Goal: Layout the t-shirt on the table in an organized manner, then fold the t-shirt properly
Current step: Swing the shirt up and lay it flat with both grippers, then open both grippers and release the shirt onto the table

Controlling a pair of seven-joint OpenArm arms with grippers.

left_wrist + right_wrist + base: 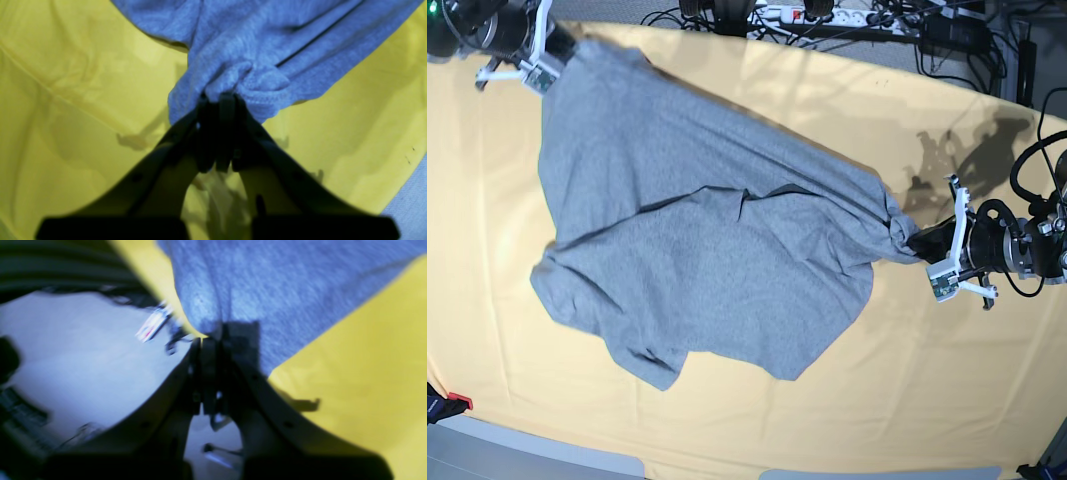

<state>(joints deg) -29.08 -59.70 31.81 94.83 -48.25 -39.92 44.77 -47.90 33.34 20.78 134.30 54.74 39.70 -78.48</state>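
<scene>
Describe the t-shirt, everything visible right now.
The t-shirt is heather-grey knit, plain side showing, no lettering visible. It is stretched diagonally over the table, rumpled, with folds across the middle and one sleeve curled under at the near edge. The left gripper pinches a bunched corner; the right gripper clamps the opposite corner near the table's edge.

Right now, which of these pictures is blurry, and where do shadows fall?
Right wrist view: smeared throughout, the t-shirt soft. Left wrist view: sharper on the cloth, the left gripper dark and soft. Base view: crisp, arm shadows on the table.
</scene>
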